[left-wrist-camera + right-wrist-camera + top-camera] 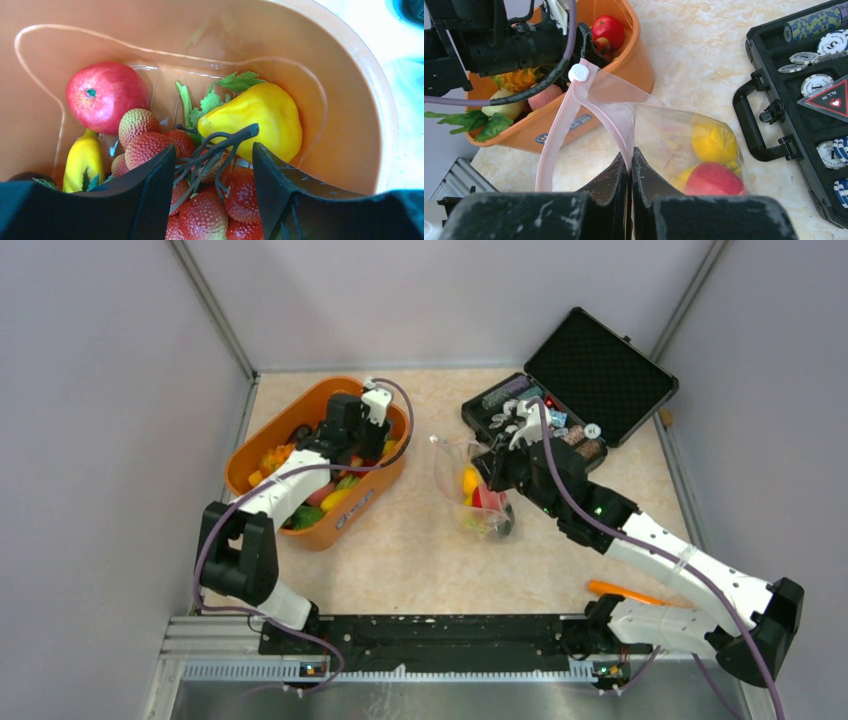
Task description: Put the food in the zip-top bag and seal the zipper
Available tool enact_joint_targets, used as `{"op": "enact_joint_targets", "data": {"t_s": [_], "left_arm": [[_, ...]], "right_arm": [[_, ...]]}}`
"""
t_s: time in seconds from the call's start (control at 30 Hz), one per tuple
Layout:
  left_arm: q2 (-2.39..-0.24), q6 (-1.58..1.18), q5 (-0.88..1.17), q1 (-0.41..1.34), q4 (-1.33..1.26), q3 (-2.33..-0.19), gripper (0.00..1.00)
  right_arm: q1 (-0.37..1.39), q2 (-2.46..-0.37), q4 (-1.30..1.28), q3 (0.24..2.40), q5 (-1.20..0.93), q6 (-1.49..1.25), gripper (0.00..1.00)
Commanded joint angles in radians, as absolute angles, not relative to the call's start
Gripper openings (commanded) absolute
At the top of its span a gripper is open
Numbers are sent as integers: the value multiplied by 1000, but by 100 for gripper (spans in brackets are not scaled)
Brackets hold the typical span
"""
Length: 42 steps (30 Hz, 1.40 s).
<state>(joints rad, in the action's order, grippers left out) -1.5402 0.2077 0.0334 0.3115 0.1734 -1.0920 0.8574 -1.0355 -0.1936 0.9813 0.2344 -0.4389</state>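
Now, left fingers (145,200): released, standing apart low in the basket (340,100), one on each side of the dark stem (220,142) of a red berry cluster (150,145). Nothing gripped.
Right fingers (611,200): clenched on one lip of the pink zipper (556,140), holding the bag (674,135) up by it.
Food in bag: a yellow piece (714,142) and a red apple (711,180), sagging at the closed end.
Food in basket: the cluster, a yellow pear (260,120), a second apple (107,95) and greens, all loose.
Bag position: on the surface between basket and black case (600,370), close to the right arm.
Bag heading: mouth raised and gaping toward the basket. Closed, loaded end lies on the case side.
Long axis: probably mouth to bottom, roughly basket-to-case. The zipper runs across it.
Risk, stem: thin and springy, so it may slide out as the fingers close, or the berries may swing and catch the basket rim.
Risk, mouth: only one lip is held, so the slack lip could fold shut ahead of the cluster.
Risk, pinch: a bulky cluster dropped in could drag the film from the grip, or tip the bag and spill the food.
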Motion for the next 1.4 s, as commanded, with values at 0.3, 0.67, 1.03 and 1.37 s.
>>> {"op": "enact_joint_targets", "data": {"t_s": [0.3,0.67,1.03,1.37], "left_arm": [[-1587,257,-53,304,98,-1131,16],[-1425,202,-115,304,103,-1112,0],[-1129,100,-67,304,19,-1011,0],[-1050,58,-16,304,47,-1020,0]], "right_arm": [[865,-1023,-161,989,254,-435,4],[865,-1032,-160,993,255,-433,4],[866,-1040,-150,992,242,-435,4],[865,-1037,-146,987,237,-439,4]]}}
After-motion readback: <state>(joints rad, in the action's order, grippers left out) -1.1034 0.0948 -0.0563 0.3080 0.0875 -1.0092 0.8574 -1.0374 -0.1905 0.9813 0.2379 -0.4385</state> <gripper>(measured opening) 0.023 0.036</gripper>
